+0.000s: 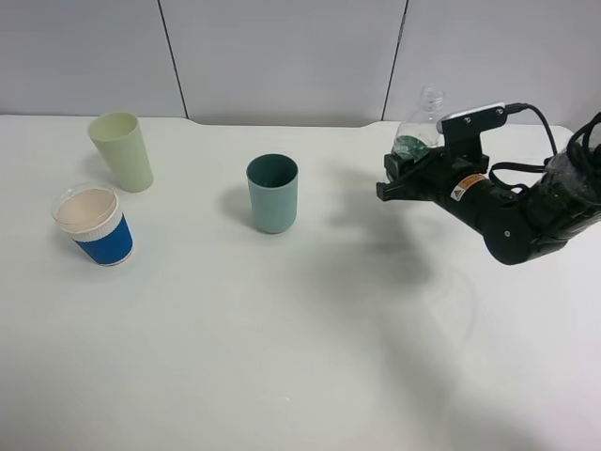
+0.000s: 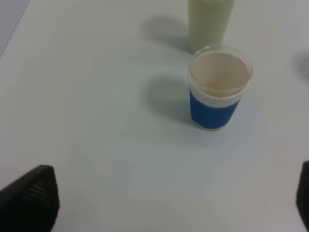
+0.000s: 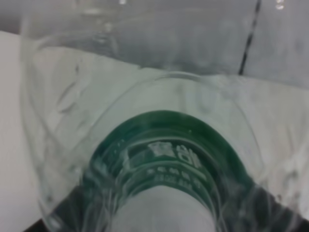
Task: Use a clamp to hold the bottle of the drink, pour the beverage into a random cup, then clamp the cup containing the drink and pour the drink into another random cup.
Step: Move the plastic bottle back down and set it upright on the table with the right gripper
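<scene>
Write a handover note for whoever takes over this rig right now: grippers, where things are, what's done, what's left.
Right gripper: shut on the bottle, which stands roughly upright at the table's right rear.
Left gripper: open, empty, hovering near the blue-sleeved cup.
Cups: teal cup at centre; pale green cup and blue-sleeved cup on the left; all upright.
Done: bottle grasped, drink poured into one cup.
Left: release the bottle, then clamp the cup with the drink and pour into another.
</scene>
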### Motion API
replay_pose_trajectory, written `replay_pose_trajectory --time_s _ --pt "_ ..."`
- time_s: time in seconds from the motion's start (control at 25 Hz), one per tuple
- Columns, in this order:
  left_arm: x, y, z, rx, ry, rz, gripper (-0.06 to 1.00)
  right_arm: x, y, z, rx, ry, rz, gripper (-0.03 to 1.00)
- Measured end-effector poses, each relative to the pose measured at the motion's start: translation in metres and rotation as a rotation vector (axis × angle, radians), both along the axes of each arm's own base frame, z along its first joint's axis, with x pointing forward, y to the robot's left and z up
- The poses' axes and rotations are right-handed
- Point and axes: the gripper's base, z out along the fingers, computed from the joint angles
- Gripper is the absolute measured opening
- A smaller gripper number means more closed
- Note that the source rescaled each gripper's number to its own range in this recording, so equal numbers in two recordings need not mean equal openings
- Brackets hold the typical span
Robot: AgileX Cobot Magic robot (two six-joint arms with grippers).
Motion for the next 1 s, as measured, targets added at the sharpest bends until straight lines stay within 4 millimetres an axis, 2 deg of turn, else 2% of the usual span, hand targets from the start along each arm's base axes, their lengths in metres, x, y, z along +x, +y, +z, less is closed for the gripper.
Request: replay_pose_trajectory --time_s 0.32,0.8,0.84,0.88,1.0 --pt "0.0 0.0 0.0 0.0 0.0 0.0 1.0 -0.002 0.0 -0.022 -0.017 0.063 0.001 0.01" --pt "0.0 0.0 0.0 0.0 0.0 0.0 1.0 -0.002 0.0 -0.022 -0.016 0.058 0.008 0.01" --pt "0.0 0.0 0.0 0.0 0.0 0.0 1.0 -0.002 0.0 -0.022 -0.016 0.056 0.009 0.03" --pt "0.0 0.0 0.0 0.0 0.0 0.0 1.0 -0.002 0.0 -0.022 -0.015 0.055 0.01 0.1" --pt "0.0 0.0 0.0 0.0 0.0 0.0 1.0 -0.002 0.0 -0.023 -0.013 0.048 0.01 0.48"
